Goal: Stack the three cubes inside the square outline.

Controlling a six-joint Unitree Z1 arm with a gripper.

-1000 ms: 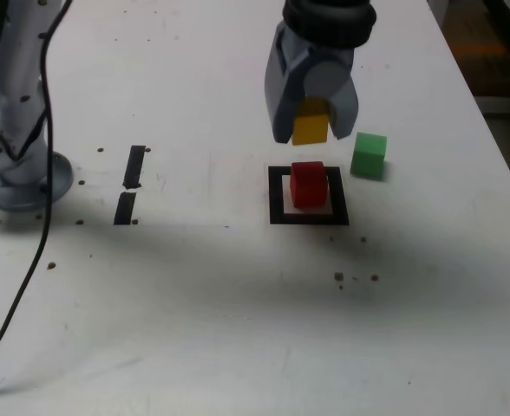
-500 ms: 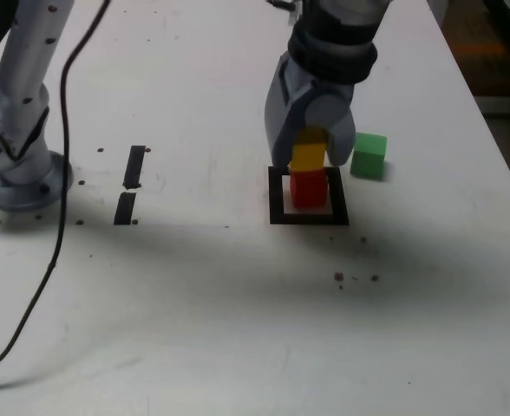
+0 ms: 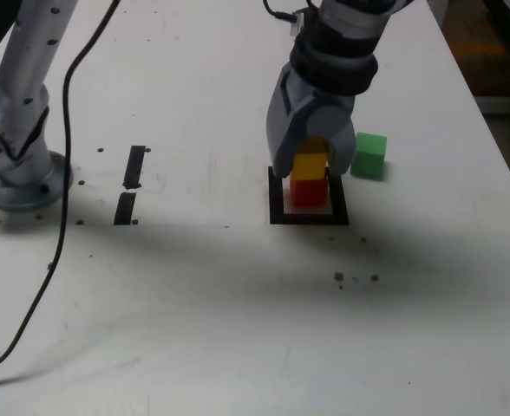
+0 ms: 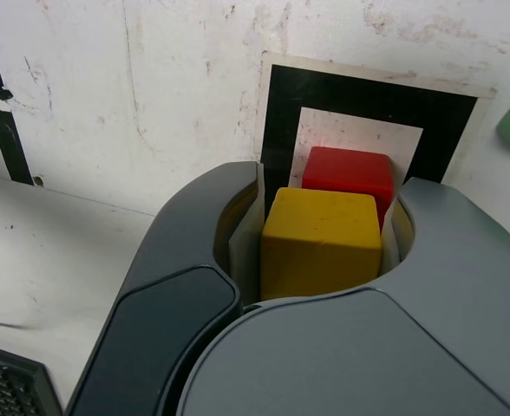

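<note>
Just right of centre in the exterior view, the grey gripper (image 3: pixel 310 166), clamped on the small solid yellow cube (image 3: pixel 309 165), should square it on the small solid red cube (image 3: pixel 307 192) inside the black tape square outline (image 3: pixel 277 201) before letting go.

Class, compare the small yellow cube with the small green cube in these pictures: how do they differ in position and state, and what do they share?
The small yellow cube is clamped in the grey gripper; the small green cube stands free. The yellow cube sits over the red cube, inside the black square outline; the green cube rests on the white table, outside the outline on the exterior view's right. They appear the same size and shape, both solid-coloured.
</note>
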